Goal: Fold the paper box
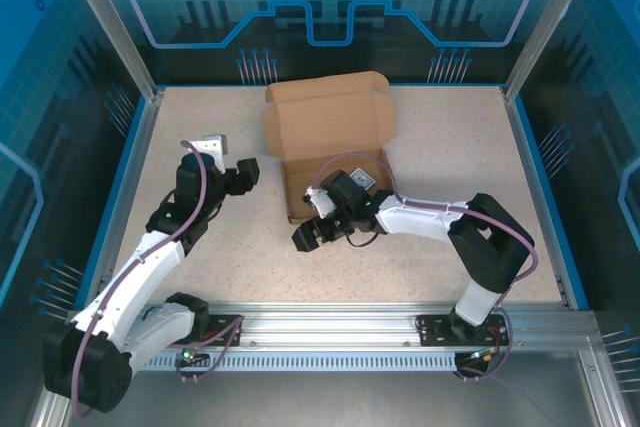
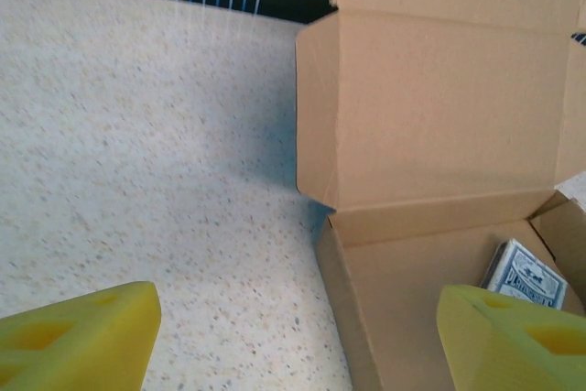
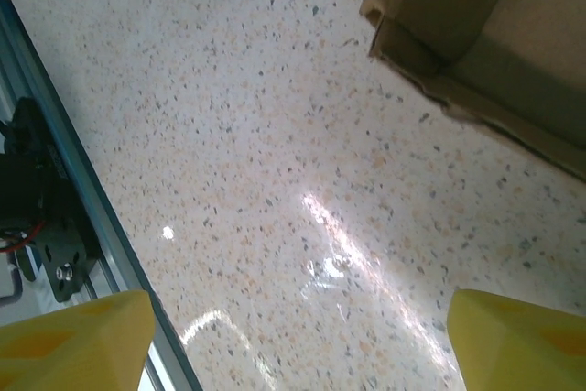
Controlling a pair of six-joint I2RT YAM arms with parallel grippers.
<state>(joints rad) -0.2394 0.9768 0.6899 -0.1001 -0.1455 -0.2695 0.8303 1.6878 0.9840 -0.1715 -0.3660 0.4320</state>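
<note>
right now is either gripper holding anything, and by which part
Nothing is held. The left gripper and right gripper are both open and empty, neither gripping the box.

The overhead camera hangs high behind the near edge, looking down on the whole table [image 1: 450, 147]. The left wrist camera rides higher than the right one, peering out between its jaws at the paper box [image 2: 430, 135] just ahead and rightward. The right wrist camera stares steeply down between its jaws at the table, the box's corner beyond them; all three share that box.
</note>
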